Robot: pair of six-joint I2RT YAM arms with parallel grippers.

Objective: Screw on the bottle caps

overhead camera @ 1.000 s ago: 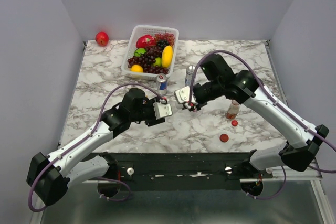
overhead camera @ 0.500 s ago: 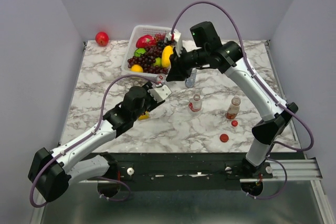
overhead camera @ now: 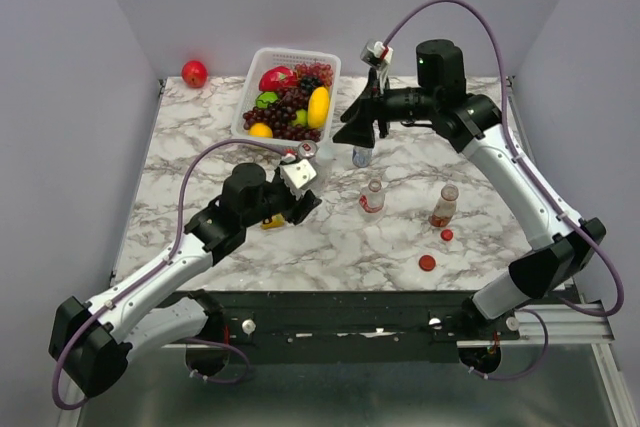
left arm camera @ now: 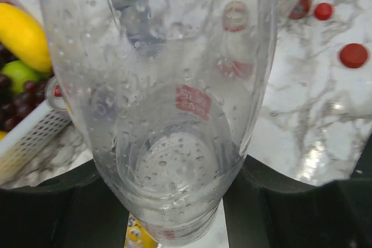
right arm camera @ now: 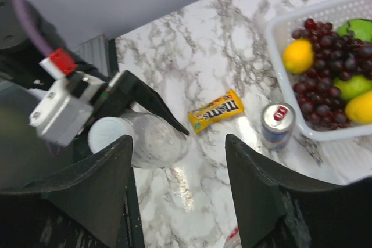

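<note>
My left gripper (overhead camera: 298, 190) is shut on the tall colourless bottle (left arm camera: 174, 85), held tilted above the table. In the right wrist view this bottle (right arm camera: 154, 139) has a whitish round end (right arm camera: 107, 135) toward the palm; I cannot tell if it is the whitish cap. My right gripper (overhead camera: 358, 132) is open and empty, raised near the basket, fingers (right arm camera: 87, 190) spread wide. Two short red-labelled bottles (overhead camera: 372, 195) (overhead camera: 443, 205) stand mid-table. Two red caps (overhead camera: 446, 235) (overhead camera: 427, 263) lie loose near the right one, also in the left wrist view (left arm camera: 353, 55) (left arm camera: 323, 11).
A white basket (overhead camera: 290, 50) of fruit stands at the back, a red apple (overhead camera: 194, 73) to its left. A soda can (right arm camera: 278, 123) stands beside the basket. A yellow candy packet (overhead camera: 272, 220) lies under my left arm. A silvery upright item (overhead camera: 362, 155) stands below my right gripper.
My right gripper came away from the tall clear bottle and swung up and back past the basket. My left gripper rose a little and still holds the tall clear bottle.
</note>
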